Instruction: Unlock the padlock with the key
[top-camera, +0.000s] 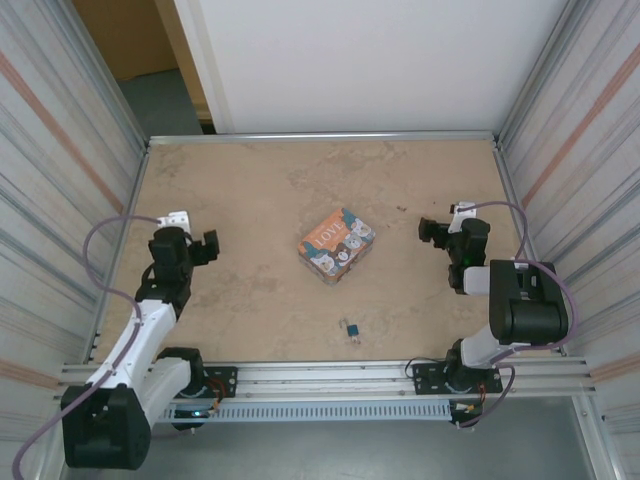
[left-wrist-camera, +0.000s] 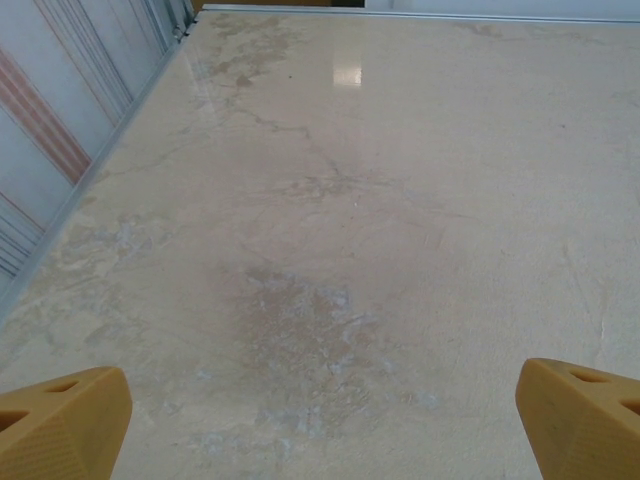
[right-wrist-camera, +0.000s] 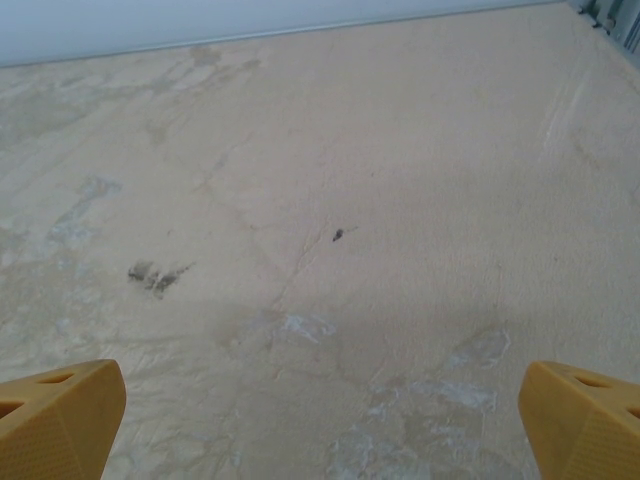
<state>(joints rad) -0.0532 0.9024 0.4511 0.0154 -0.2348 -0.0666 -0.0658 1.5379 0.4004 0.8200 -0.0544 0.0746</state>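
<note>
A small dark teal padlock (top-camera: 351, 328) lies on the beige table (top-camera: 260, 190), near the front edge and just right of the middle. It is too small to tell the key apart from it. My left gripper (top-camera: 206, 246) hovers at the left side, far from the padlock, with its jaws wide apart. In the left wrist view its orange fingertips (left-wrist-camera: 60, 420) frame bare tabletop, and the left gripper (left-wrist-camera: 320, 425) holds nothing. My right gripper (top-camera: 431, 231) stands open at the right side. The right gripper (right-wrist-camera: 320, 425) also has nothing between its fingertips (right-wrist-camera: 585, 420).
An orange patterned box (top-camera: 337, 245) marked LOVE sits at the table's middle, between the two grippers and behind the padlock. Striped walls (top-camera: 60, 170) close both sides, a white panel (top-camera: 380, 60) the back, and a metal rail (top-camera: 330, 375) the near edge.
</note>
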